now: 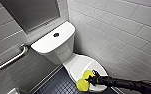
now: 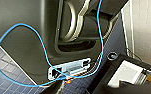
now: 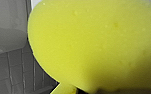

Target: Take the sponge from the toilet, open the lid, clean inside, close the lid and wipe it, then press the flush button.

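The sponge [image 1: 82, 85], pinched in the right tool [image 1: 89, 80], covered the front edge of the lid [image 1: 76, 65] on the toilet [image 1: 63, 50]. Left of the toilet, the grab bar [image 1: 9, 61] ran off the picture's edge. On the toilet's tank, the flush button [image 1: 56, 34] was too small for detail.

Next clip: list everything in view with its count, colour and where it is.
toilet: one, white, in the tiled corner
lid: one, white, shut over the bowl
flush button: one, dark, on the tank top
sponge: one, yellow, at the lid's front edge
grab bar: one, silver, on the left wall
wall panel: one, dark grey, above the tank
floor: dark blue small tiles, beside the bowl
blue cable: one, looping over the robot's dark body
right tool: one, black, gripping the sponge
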Controlling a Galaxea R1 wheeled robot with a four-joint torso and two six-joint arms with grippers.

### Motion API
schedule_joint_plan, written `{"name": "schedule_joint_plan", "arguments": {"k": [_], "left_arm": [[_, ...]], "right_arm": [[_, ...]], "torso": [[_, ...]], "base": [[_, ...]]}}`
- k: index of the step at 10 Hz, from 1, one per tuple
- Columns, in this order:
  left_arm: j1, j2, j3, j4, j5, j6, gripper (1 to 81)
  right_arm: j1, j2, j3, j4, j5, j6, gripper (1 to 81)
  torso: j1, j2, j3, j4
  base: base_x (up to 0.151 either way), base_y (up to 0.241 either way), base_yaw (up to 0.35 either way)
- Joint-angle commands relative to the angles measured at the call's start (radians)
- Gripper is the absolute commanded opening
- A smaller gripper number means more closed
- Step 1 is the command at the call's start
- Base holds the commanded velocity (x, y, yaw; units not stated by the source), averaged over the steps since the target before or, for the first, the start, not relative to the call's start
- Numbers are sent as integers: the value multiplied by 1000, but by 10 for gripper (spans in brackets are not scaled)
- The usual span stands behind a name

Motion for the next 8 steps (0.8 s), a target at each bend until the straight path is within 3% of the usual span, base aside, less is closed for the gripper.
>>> {"name": "schedule_joint_plan", "arguments": {"k": [1, 4, 6, 8], "left_arm": [[56, -21, 19, 13, 58, 7, 811], [56, -21, 19, 15, 57, 8, 811], [57, -31, 19, 12, 45, 8, 811], [56, -59, 22, 5, 12, 3, 811]], "right_arm": [[48, -173, 141, -24, -73, 4, 10], [5, -339, 224, -25, -70, 2, 10], [-79, -429, 227, -25, -57, 1, 10], [-209, -494, 230, -24, 2, -4, 10]], "torso": [[0, 0, 0, 0], [0, 0, 0, 0], [0, 0, 0, 0], [0, 0, 0, 0]], "base": [[0, 0, 0], [0, 0, 0], [0, 0, 0], [0, 0, 0]]}}
